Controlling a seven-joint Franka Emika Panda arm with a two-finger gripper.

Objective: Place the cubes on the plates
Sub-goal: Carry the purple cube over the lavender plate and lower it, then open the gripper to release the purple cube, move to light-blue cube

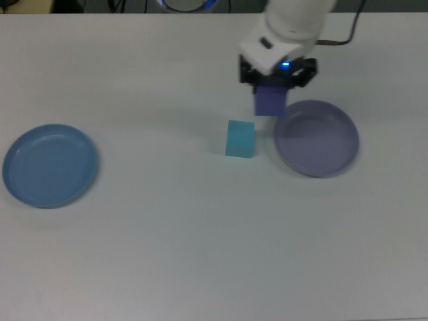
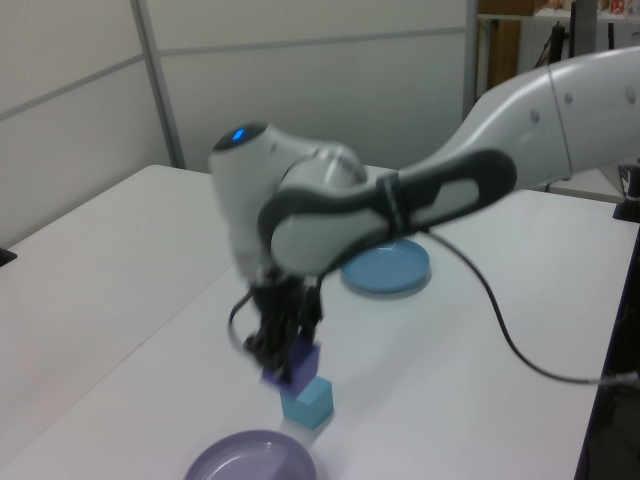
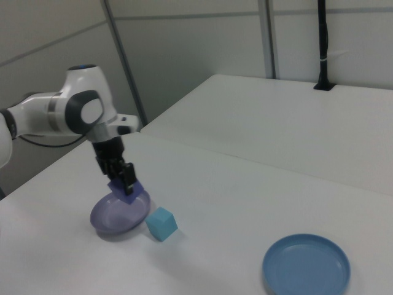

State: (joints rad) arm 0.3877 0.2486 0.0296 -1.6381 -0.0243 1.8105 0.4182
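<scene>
Two cubes, neither plated yet. My gripper (image 1: 271, 85) has its fingers clamped on the purple cube (image 1: 270, 101), held above the table just at the lavender plate's (image 1: 321, 144) rim. I judge I'm mid-carry; next I need to centre over that plate, lower and release. The cyan cube (image 1: 240, 138) sits mid-table beside it; the blue plate (image 1: 47, 167) waits near the top view's left edge.

Held cube (image 1: 270, 101) above, perhaps, one plate's (image 1: 321, 157) rim; other cube (image 1: 240, 138) beside it.
</scene>
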